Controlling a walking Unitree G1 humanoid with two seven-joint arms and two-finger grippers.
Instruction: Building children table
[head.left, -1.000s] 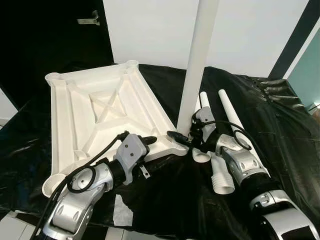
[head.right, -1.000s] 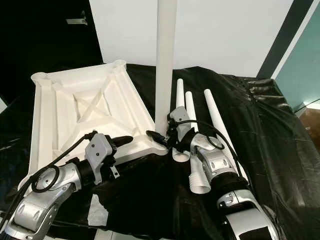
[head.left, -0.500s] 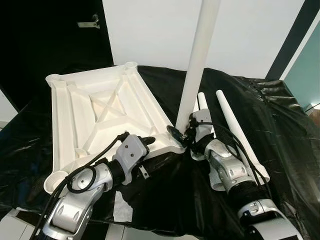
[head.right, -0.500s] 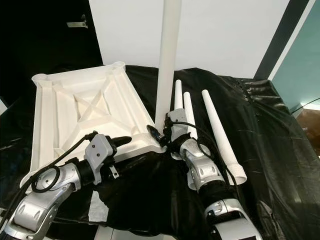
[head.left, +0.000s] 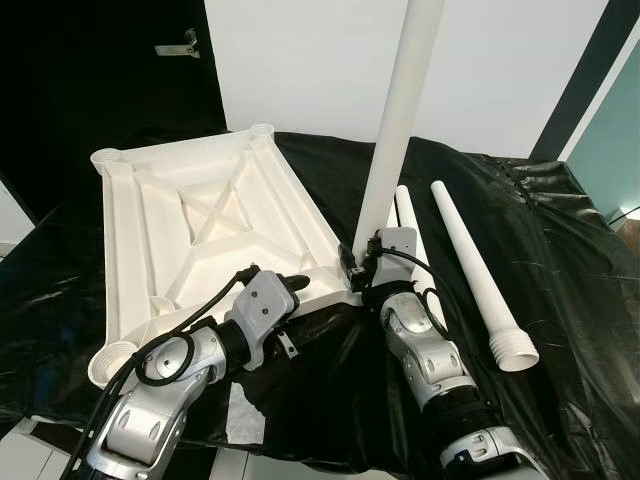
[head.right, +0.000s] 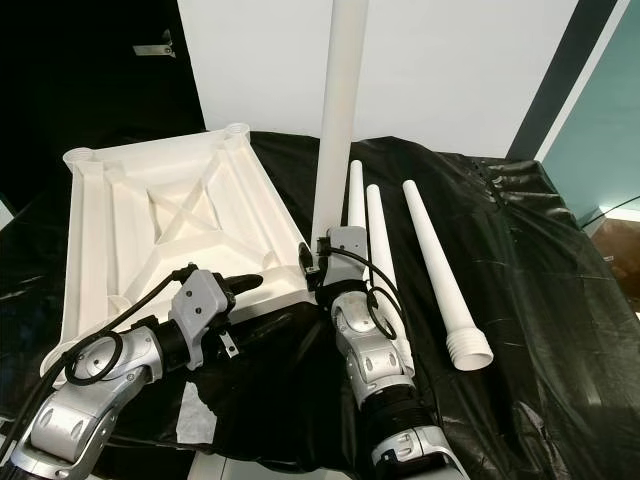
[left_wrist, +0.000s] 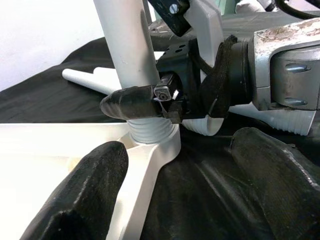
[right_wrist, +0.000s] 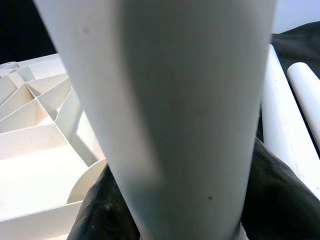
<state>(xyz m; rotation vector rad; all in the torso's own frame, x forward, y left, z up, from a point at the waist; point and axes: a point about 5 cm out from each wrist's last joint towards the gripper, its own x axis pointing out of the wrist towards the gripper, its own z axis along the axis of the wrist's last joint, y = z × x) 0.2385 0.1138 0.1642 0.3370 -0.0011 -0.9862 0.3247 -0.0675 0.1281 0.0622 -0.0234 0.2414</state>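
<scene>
The right gripper (head.left: 356, 266) was clamped around the base of the upright leg (head.left: 398, 120), its black fingers (left_wrist: 131, 102) pressed to either side of the tube just above the threaded collar that sat in the near right corner socket of the tabletop (head.left: 200, 230). The leg stood nearly vertical, leaning slightly, and ran up out of the top of the head views. The left gripper (head.left: 292, 283) lay at the near edge of the tabletop, just beside that same corner; its two fingers were spread apart with nothing between them, one over the white rim and the other over the black sheet (head.left: 560, 260). The tabletop lay upside down on the sheet, its ribbed underside and crossed braces facing up, with round sockets at its corners. To the right of the upright leg, three more loose legs (head.right: 435, 262) lay side by side on the sheet, their narrow ends pointing away from the robot; the outermost showed its wide threaded end nearest the robot. A white wall (head.left: 300, 60) rose behind the work area, with a dark door to the left.
</scene>
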